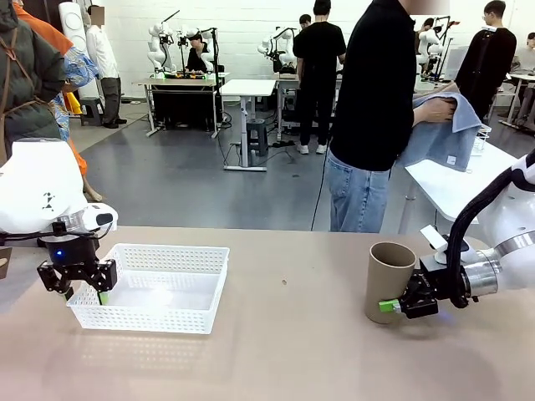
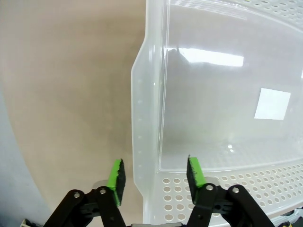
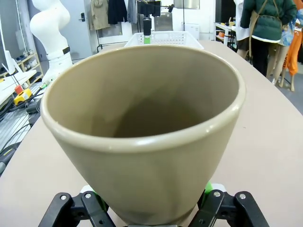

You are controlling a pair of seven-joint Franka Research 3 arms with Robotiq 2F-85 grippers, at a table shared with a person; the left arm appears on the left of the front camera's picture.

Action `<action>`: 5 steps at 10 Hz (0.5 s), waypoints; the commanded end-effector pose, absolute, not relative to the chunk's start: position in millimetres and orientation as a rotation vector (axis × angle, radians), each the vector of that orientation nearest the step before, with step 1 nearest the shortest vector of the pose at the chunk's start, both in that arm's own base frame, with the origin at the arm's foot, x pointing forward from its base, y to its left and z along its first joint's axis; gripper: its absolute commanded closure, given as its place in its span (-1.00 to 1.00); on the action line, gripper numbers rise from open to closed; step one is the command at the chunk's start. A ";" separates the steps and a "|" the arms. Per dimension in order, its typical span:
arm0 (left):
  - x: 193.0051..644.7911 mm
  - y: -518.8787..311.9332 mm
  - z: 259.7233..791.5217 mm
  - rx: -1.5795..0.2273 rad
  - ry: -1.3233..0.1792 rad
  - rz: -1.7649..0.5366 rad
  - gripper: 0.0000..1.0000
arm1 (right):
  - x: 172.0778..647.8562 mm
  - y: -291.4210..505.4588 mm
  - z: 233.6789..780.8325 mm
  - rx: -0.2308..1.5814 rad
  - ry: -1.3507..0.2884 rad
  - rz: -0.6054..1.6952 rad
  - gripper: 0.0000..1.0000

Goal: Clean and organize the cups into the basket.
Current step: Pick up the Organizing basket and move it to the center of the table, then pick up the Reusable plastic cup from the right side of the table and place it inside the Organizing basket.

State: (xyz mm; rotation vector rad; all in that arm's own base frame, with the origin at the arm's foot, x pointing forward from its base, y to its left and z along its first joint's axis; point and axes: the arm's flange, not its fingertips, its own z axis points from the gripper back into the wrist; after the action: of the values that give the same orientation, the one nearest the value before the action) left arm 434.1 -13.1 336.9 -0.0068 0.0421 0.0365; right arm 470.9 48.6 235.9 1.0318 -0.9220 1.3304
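A tan-brown cup (image 1: 389, 280) stands mouth up on the right side of the table. My right gripper (image 1: 389, 302) comes in from the right and is shut on its lower part. In the right wrist view the cup (image 3: 147, 118) is seen from close up, with the right gripper (image 3: 149, 201) clamped on its base. The white lattice basket (image 1: 167, 251) sits at the left and holds nothing. My left gripper (image 1: 84, 294) hangs over its near-left corner. In the left wrist view the left gripper (image 2: 155, 177) is open, its green pads (image 2: 116, 182) astride the basket's wall (image 2: 142, 118).
A person stands past the far edge holding a blue-grey cloth (image 1: 443, 125) over a white side table (image 1: 451, 180). Bare tan tabletop (image 1: 292, 334) lies between the basket and the cup. The basket (image 3: 163, 38) shows far beyond the cup in the right wrist view.
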 end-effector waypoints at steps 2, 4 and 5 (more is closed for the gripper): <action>438.5 -11.6 338.9 0.004 0.062 0.041 0.63 | 475.7 48.2 234.6 1.036 -0.937 1.338 0.56; 438.8 -11.6 338.8 0.002 0.067 0.040 1.00 | 475.4 47.9 234.9 1.035 -0.934 1.340 0.56; 439.0 -11.6 338.5 0.001 0.069 0.039 1.00 | 475.3 47.6 235.2 1.034 -0.933 1.340 1.00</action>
State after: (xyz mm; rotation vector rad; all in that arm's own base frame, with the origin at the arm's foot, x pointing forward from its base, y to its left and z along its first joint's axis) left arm 433.9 -11.2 336.0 -0.0077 0.0517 0.0407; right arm 470.9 48.4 235.8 1.0317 -0.9219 1.3300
